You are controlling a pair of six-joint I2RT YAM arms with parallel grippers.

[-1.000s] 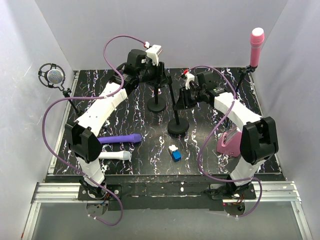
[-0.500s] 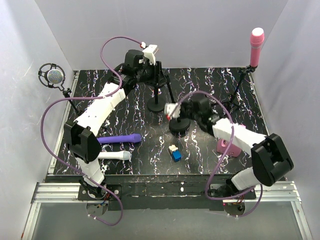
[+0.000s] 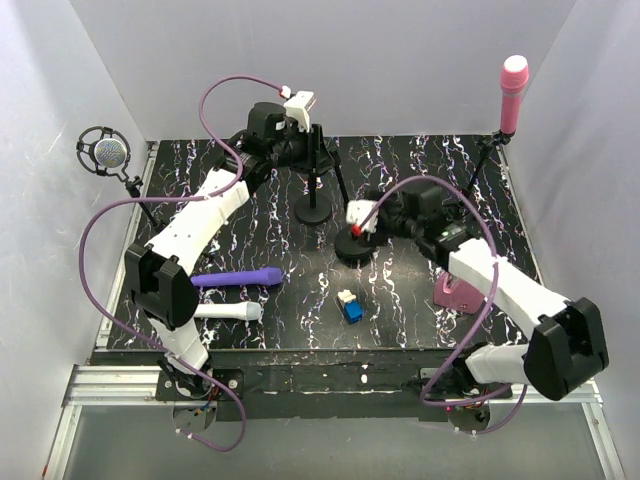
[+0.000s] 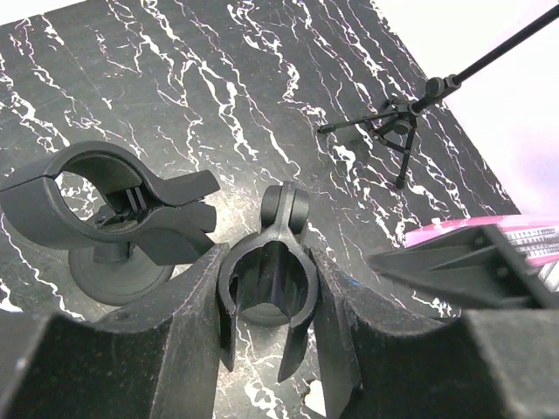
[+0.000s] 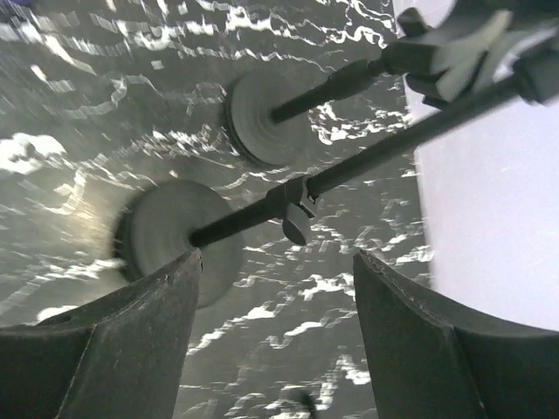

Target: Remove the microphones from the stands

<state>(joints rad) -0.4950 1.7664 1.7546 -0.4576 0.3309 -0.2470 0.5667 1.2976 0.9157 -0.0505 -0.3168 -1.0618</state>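
A pink microphone stands upright on a tripod stand at the back right. A silver microphone hangs in a ring mount on the far left. Two round-base stands occupy the middle. My left gripper is shut on an empty black clip on top of the nearer stand. The other stand's clip is empty too. My right gripper hangs open, high beside the nearer stand's pole, holding nothing.
A purple microphone and a white microphone lie on the table at the front left. A small blue and white block sits front centre, with a pink object to its right. White walls enclose three sides.
My right gripper has moved slightly up and sideways by the upper pole of the nearer stand, and its jaws have opened. The left gripper stays on the clip.
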